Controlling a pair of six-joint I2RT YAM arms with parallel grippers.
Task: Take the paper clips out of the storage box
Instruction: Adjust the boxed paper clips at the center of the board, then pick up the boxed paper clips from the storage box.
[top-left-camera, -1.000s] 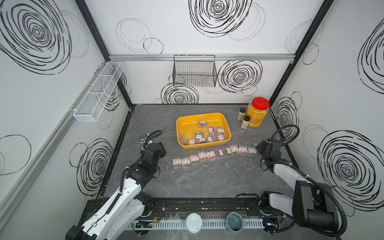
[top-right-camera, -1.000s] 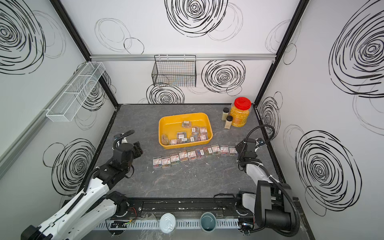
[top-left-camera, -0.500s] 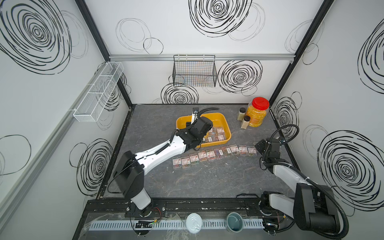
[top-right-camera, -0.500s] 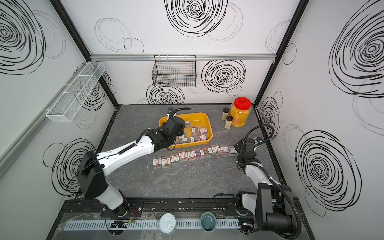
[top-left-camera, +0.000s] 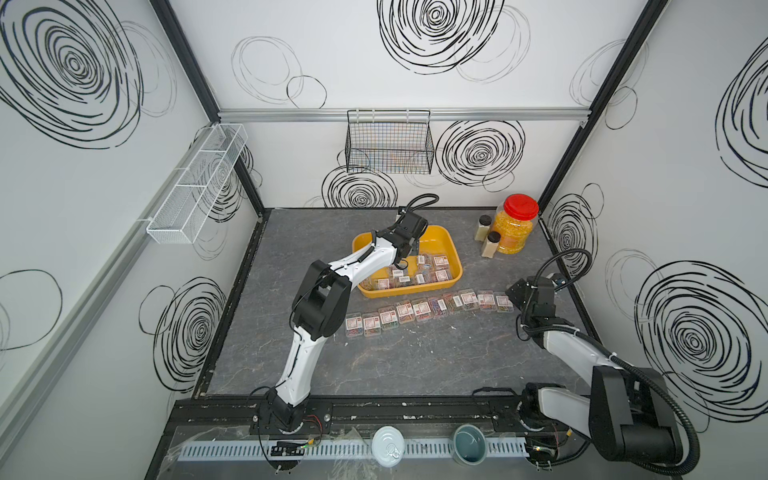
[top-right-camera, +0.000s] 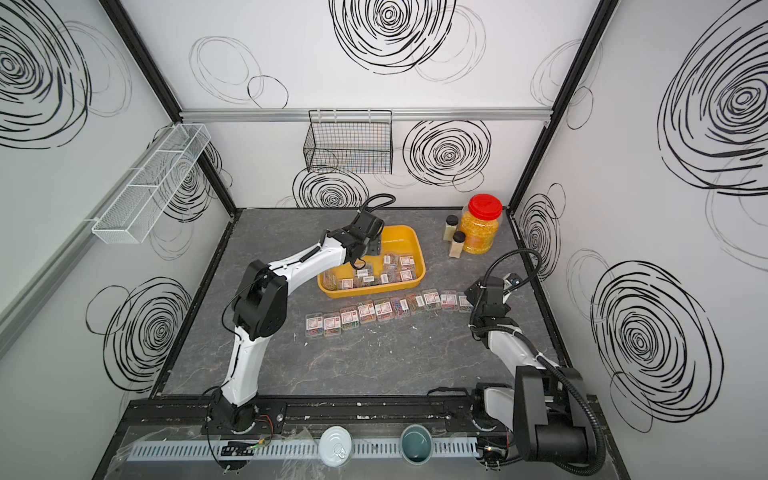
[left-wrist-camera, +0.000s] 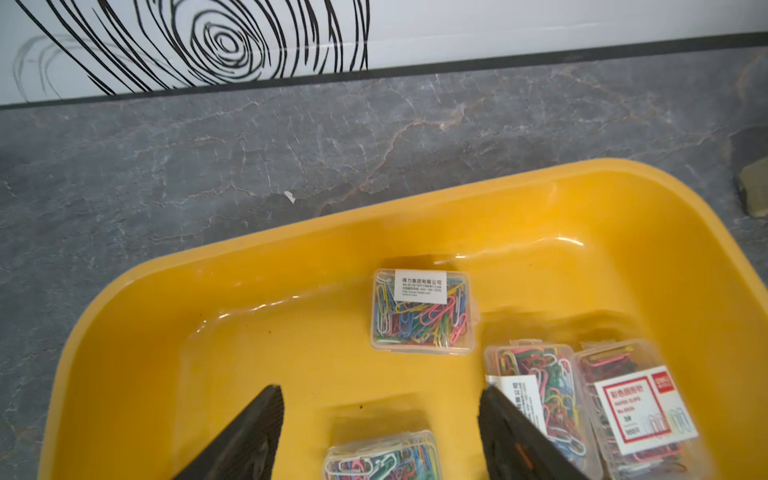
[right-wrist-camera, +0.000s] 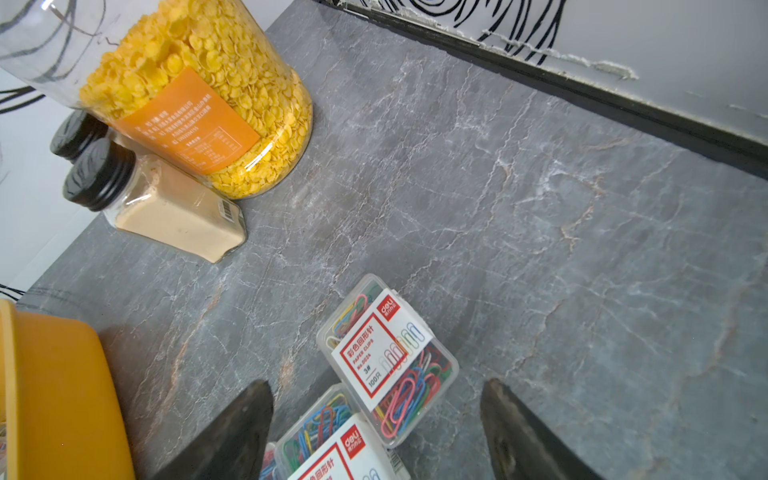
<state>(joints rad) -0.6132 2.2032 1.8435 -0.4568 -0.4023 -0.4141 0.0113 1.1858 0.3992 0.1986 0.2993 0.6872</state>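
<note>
The yellow storage box (top-left-camera: 407, 293) (top-right-camera: 370, 293) sits mid-table toward the back and holds several clear cases of paper clips (top-left-camera: 432, 270). More cases lie in a row (top-left-camera: 424, 309) (top-right-camera: 374, 309) on the table in front of it. My left gripper (top-left-camera: 406, 252) (left-wrist-camera: 380, 395) hangs open over the box's floor (left-wrist-camera: 291, 332). One case (left-wrist-camera: 382, 457) lies between its fingers, untouched, and another (left-wrist-camera: 422, 311) lies ahead. My right gripper (top-left-camera: 514, 296) (right-wrist-camera: 376, 386) stands open above the row's right-end case (right-wrist-camera: 386, 361), holding nothing.
A red-lidded jar of yellow flakes (top-left-camera: 513, 230) (right-wrist-camera: 199, 83) and two small spice bottles (top-left-camera: 490, 245) stand at the back right. A black wire basket (top-left-camera: 388, 141) and a white mesh rack (top-left-camera: 199, 183) hang on the walls. A can and a cup sit on the front rail.
My left arm swung from the table's front left up and over the storage box, and its jaws now stand wider apart. The right arm barely moved.
</note>
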